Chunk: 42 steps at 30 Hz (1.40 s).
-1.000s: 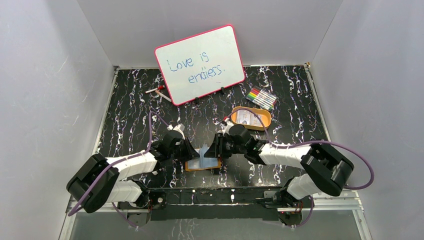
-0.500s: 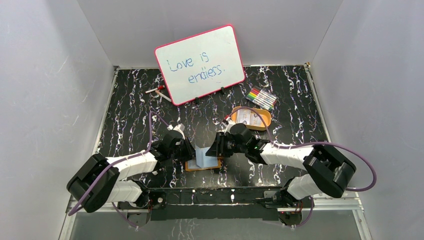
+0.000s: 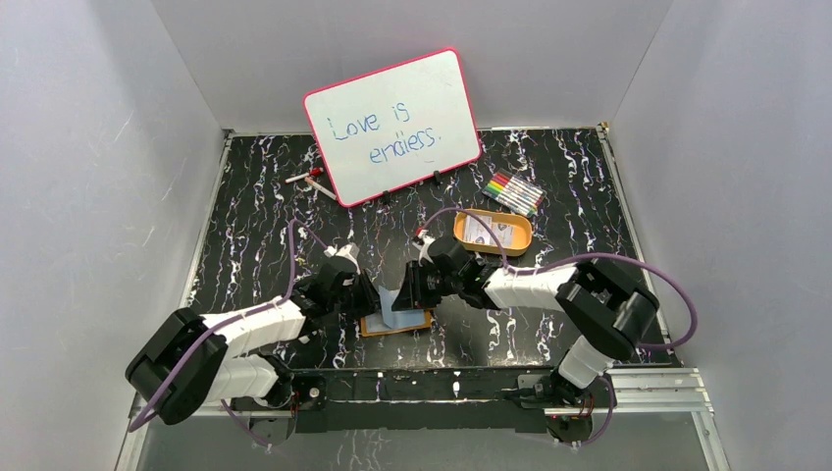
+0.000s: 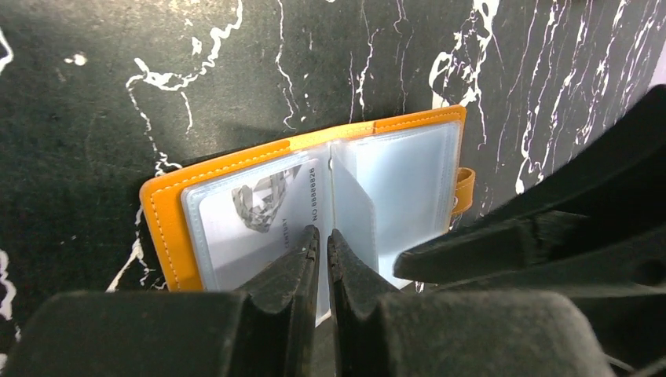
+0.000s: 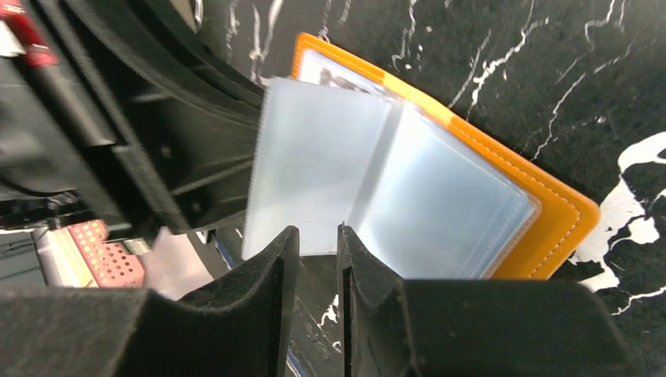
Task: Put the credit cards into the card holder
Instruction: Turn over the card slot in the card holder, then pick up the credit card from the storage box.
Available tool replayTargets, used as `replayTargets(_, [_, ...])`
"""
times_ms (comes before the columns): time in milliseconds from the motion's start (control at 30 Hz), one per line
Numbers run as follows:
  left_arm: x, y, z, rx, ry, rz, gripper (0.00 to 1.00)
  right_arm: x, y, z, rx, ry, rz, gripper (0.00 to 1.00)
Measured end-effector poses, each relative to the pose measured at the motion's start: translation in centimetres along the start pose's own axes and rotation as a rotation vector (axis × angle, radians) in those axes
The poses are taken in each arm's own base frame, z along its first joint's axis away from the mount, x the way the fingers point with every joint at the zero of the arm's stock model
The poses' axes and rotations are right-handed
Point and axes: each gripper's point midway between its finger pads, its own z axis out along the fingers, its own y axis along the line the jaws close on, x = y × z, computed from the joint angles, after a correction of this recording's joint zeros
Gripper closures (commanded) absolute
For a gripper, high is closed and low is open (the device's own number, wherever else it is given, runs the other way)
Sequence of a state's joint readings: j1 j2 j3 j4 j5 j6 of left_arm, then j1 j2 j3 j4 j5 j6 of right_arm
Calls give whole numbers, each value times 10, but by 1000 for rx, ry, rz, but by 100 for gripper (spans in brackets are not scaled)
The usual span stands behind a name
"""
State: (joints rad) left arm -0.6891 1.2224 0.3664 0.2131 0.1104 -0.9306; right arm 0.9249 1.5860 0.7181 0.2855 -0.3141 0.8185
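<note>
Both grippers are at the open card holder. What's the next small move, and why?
Probably keep the right gripper at the card holder, to work the clear sleeves. The left gripper pinches a clear sleeve upright in the card holder, a stored card fills another sleeve, and the right one carries none.

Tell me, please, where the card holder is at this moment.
In the top view the card holder lies open on the table near its front edge, at the centre, between the left gripper and the right gripper.
</note>
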Motion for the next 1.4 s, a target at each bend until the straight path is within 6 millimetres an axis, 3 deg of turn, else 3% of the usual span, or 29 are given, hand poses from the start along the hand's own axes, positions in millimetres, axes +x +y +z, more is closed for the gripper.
replayTargets(167, [-2,4,-8,-26,-18,-1,91,16,-18,9,46,61,25,69])
replayTargets(333, [-12,6,-29,-55,-74,4,90,22,-27,10,78,83,42,69])
replayTargets(600, [-48,-26,-69,8,-221,27,88,22,-29,11,92,76,50,69])
replayTargets(800, [-43,-38,-55,66,-174,24,91,20,-31,10,108,63,57,68])
replayTargets(933, [-29,-22,-36,13,-110,14,90,12,-26,-3,127,30,44,65])
replayTargets(1067, [-22,-11,-37,-3,-109,8,87,-15,-4,-35,122,-69,-11,57])
replayTargets(1200, [-36,-22,-51,44,-186,13,84,-84,7,-85,143,-280,-25,49])
replayTargets(1300, [-43,-26,-58,59,-225,15,84,-139,-20,-129,260,-470,2,46])
replayTargets(1400, [-43,-23,-58,47,-229,13,84,-162,-58,-154,394,-536,48,41])
